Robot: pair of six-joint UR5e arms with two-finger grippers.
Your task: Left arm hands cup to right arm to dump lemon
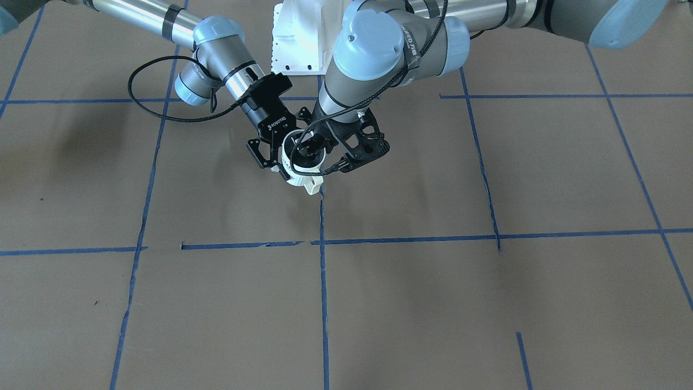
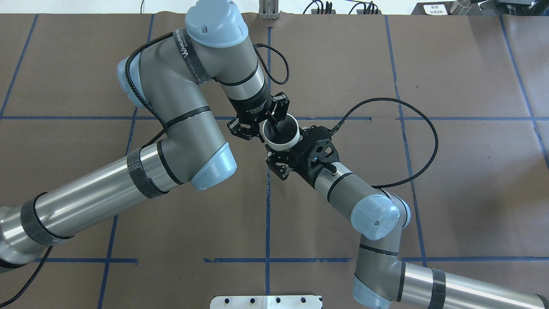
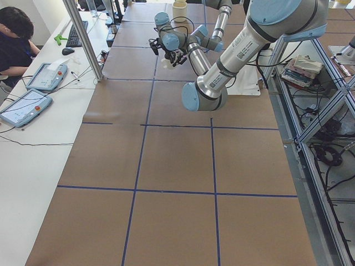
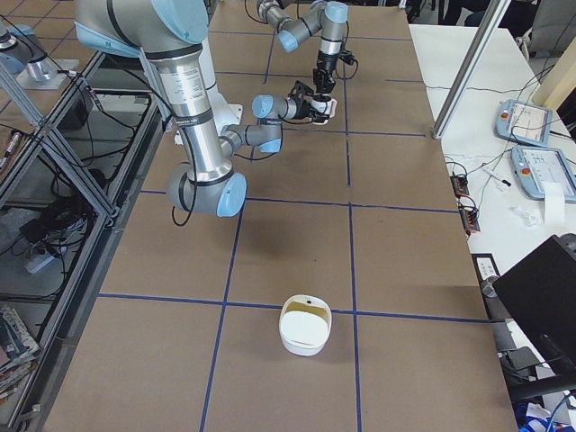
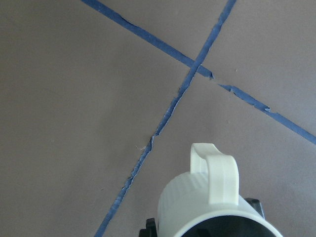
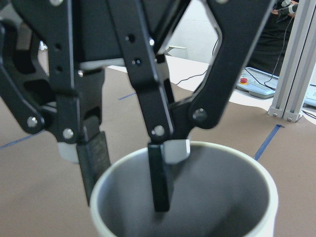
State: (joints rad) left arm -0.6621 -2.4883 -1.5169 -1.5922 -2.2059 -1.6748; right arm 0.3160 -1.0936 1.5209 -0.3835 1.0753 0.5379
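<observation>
Above the table, between my two claws, hangs the cup [image 2: 281, 134]. My left claw [image 2: 269, 124] pinches its rim, one finger inside, keeping it upright so nothing spills. My right claw [image 2: 286, 155] brackets its body; how tightly, I cannot tell. No lemon shows.

Four fixed views ring the table [image 2: 429, 64]; two wrist cameras sit close.

Bright even light, soft shadows, right wrist close-up blurred
</observation>
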